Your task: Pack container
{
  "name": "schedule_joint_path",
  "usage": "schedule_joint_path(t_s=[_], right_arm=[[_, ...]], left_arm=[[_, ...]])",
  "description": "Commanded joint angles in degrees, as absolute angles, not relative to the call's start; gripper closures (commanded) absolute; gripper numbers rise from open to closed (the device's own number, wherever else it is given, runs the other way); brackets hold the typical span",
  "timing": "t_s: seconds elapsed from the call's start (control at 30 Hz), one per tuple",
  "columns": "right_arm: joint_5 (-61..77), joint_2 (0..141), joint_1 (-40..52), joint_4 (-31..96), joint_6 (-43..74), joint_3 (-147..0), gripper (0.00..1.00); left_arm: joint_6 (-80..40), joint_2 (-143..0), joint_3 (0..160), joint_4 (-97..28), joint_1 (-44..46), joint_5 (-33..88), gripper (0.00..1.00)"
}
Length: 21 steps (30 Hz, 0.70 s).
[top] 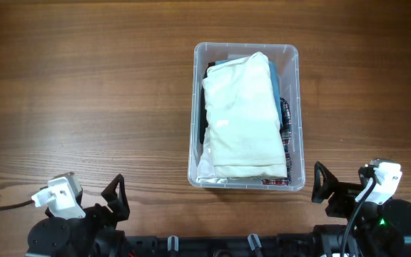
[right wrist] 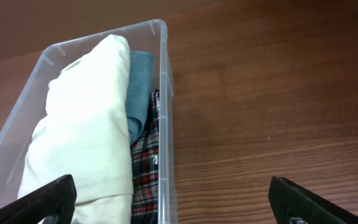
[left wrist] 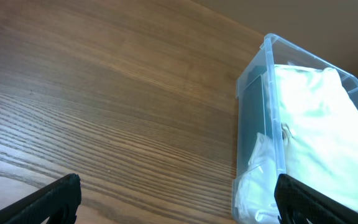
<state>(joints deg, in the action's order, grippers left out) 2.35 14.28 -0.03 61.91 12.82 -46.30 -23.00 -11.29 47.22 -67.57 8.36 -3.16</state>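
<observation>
Bin: the container (top: pixel 246 47) sits upright on the worktop (top: pixel 84 86), right of centre; clear plastic w/ rounded corners.
Contents: we see a folded cream cloth (top: pixel 242 118) on top, filling most of it; a blue cloth (top: pixel 272 71) under it at the far right; a plaid cloth (top: pixel 286 125) along the right wall.
Surface: worktop is brown wood grain.
L arm: left hand (left wrist: pixel 179 202) spread wide, empty, near-left, well apart from the container.
R arm: right hand (right wrist: pixel 176 202) spread wide, empty, near the container's near-right corner.
</observation>
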Motion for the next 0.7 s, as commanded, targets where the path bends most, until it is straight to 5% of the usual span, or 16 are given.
schedule_joint_path(t_s=[0.0, 0.23, 0.5, 0.67], right_arm=[[1.7, 14.0, 0.1, 61.8, 13.7, -46.2, 0.0], [4.8, 0.6, 0.1, 48.3, 0.1, -39.1, 0.0], [9.1, 0.2, 0.0, 2.1, 0.2, -6.9, 0.0], [8.9, 0.2, 0.1, -0.4, 0.0, -0.5, 0.0]], left_arm=[[-23.1, -10.9, 46.9, -67.5, 8.7, -3.1, 0.0], [-23.1, -10.9, 46.9, -67.6, 8.7, -3.1, 0.0], [-23.1, -10.9, 46.9, -67.6, 8.7, -3.1, 0.0], [-23.1, -10.9, 46.9, -67.6, 8.7, -3.1, 0.0]])
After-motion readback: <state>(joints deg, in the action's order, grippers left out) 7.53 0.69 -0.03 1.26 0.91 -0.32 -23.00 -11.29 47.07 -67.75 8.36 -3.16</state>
